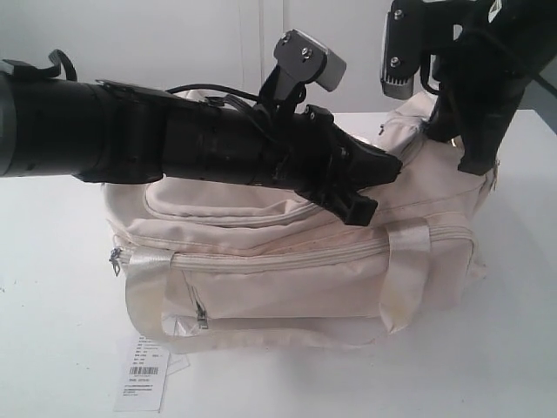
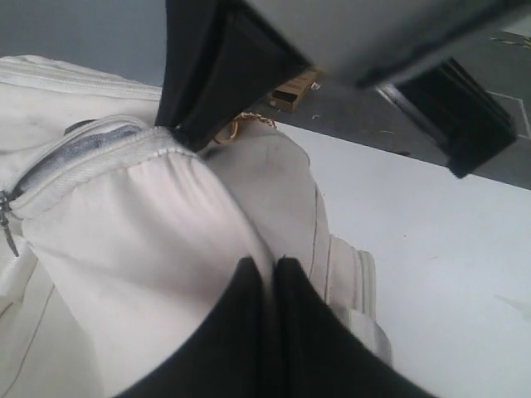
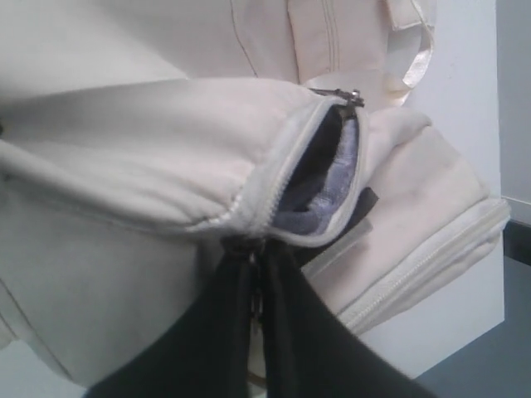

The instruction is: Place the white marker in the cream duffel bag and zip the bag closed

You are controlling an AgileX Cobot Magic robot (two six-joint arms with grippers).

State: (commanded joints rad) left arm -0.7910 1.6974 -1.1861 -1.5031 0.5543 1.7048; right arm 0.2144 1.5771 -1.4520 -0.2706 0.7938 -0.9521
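Presently the cream duffel bag (image 1: 218, 213) sits on the white counter (image 1: 52, 287). It is a soft, slumped form in matte woven fabric with rounded ends and stitched seams. A shiny, satin-like strap handle (image 1: 261, 333) loops across its front face. The loop frames a flat front pocket (image 1: 287, 292), which has a short slanted zip at its left side. A white paper barcode tag (image 1: 144, 374) lies flat on the counter at the foot of the bag's front, toward its left end.

Left tool (image 2: 270, 269): clenched. Its two smooth black fingers lie side by side with only a thin seam between them. The tips press on a rounded bulge of the bag's fabric, and a crease runs up from the seam, but no fold is nipped. In the exterior view this arm lies level across the bag's top.

Right tool (image 3: 255, 249): clenched on the top zip (image 3: 278, 166), at the point where its two stitched rows meet, at the bag's right end. Past the tips the zip gapes in a narrow, curved mouth showing soft grey lining (image 3: 319, 195). A small gold charm (image 2: 241, 124) hangs just beside this tool's finger.

White marker: not visible in any view. Whether it lies inside the bag cannot be told.
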